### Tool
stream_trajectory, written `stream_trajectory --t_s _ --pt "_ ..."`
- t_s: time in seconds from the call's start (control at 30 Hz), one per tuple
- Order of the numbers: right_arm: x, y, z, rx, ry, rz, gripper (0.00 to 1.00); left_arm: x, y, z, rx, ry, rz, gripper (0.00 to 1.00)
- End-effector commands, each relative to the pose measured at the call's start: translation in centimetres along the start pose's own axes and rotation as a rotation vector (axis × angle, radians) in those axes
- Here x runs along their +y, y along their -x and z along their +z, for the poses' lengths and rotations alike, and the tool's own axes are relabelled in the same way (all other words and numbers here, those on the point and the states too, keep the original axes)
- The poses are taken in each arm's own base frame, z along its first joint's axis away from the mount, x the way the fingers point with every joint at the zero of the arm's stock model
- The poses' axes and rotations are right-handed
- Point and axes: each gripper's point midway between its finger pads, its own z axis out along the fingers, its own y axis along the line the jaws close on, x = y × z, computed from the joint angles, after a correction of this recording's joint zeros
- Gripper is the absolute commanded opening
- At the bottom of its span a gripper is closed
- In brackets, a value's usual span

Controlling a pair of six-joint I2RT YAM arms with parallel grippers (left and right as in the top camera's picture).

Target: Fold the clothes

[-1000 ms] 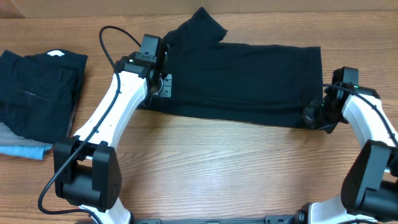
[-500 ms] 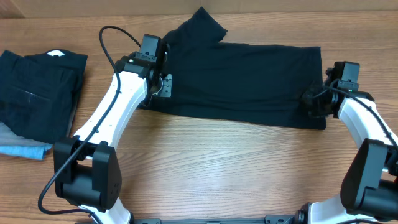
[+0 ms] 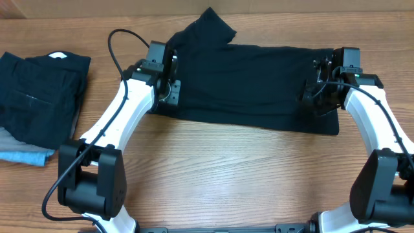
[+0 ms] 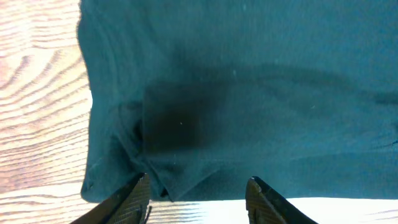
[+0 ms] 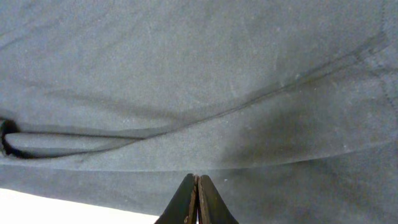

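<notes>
One black T-shirt [image 3: 252, 84] lies along the far edge of the table [image 3: 226, 168], about the middle, laid out as a long band running left to right. One short sleeve [image 3: 210, 26] sticks out towards the far edge.

Two arms reach over it, one at each end. The left claw [image 3: 169, 90] hangs over the shirt's left end with its two fingers [image 4: 134, 199] spread apart, and there is nothing between them. The right claw [image 3: 315, 97] is over the right end, where the cloth looks a little bunched. Its two fingertips are pressed tight together above the fabric. I can't tell whether any cloth is pinched in there.

Over by the left edge sits one stack. On top is a folded dark garment [image 3: 39, 90] with a small white label [image 3: 57, 55] at its far side. A grey layer [image 3: 6, 137] and a light blue piece [image 3: 22, 156] peek out beneath it on the near side.
</notes>
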Motion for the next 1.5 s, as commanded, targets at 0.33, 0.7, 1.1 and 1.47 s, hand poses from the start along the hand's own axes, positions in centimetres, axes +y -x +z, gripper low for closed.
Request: stream_trajectory --t_s 0.33,0.7,1.1,1.47 --pt "-1.2 -0.8 3.5 0.082 -0.029 0.007 0.04 1.3 -1.0 1.6 0.015 0.055 0.053 0.51" --pt "-2.7 -2.1 6.1 0.058 -0.06 0.009 0.04 1.3 -1.2 3.9 0.034 0.057 0.012 0.56" --pt "-3.0 -2.5 6.6 0.056 -0.067 0.008 0.08 2.4 -2.9 3.8 0.09 0.128 -0.174 0.55" --pt "-3.0 -2.5 6.6 0.057 -0.067 0.008 0.08 1.6 -3.7 5.9 0.14 0.098 -0.197 0.28"
